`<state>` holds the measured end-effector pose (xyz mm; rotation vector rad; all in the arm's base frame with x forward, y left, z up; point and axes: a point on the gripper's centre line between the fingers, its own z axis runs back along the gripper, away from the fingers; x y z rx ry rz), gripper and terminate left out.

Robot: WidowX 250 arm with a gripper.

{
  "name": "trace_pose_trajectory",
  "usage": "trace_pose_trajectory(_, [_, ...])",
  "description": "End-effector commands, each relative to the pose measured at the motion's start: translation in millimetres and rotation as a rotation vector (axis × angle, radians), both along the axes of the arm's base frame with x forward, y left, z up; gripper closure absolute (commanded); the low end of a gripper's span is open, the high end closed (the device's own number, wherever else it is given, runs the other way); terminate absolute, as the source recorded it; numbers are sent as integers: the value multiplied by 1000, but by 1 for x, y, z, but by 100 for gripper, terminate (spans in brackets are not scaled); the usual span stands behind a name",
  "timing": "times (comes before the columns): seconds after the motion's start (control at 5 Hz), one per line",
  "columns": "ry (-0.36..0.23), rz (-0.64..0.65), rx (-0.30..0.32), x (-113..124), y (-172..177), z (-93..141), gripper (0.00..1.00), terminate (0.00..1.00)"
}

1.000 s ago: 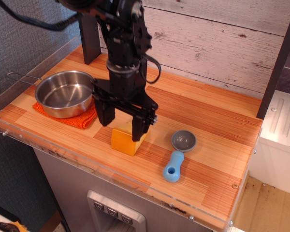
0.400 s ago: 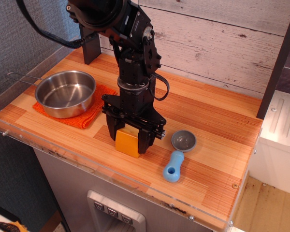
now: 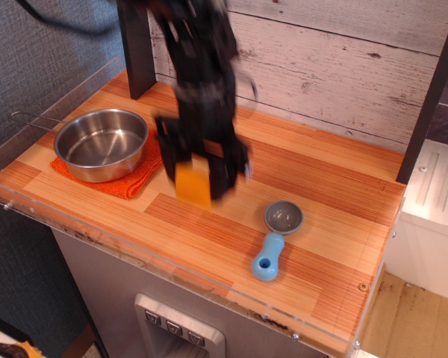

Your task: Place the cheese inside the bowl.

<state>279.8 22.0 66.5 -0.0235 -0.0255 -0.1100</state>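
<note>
The orange cheese hangs between the fingers of my black gripper, lifted clear of the wooden tabletop. The gripper is shut on it; the arm and cheese are motion-blurred. The shiny steel bowl with its thin wire handle sits on an orange cloth at the left of the table, a short way left of the gripper. The bowl holds nothing.
A small grey scoop with a blue handle lies right of the gripper near the front. A dark post stands at the back left. A clear plastic rim runs along the table's front and left edges.
The gripper came down around the cheese, closed on it, and has now lifted it off the table, up and slightly left.
</note>
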Motion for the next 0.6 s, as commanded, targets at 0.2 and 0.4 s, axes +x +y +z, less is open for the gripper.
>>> trace_pose_trajectory(0.2, [-27, 212, 66, 13, 116, 57, 100, 0])
trace_pose_trajectory(0.4, [-3, 222, 70, 13, 124, 47, 100, 0])
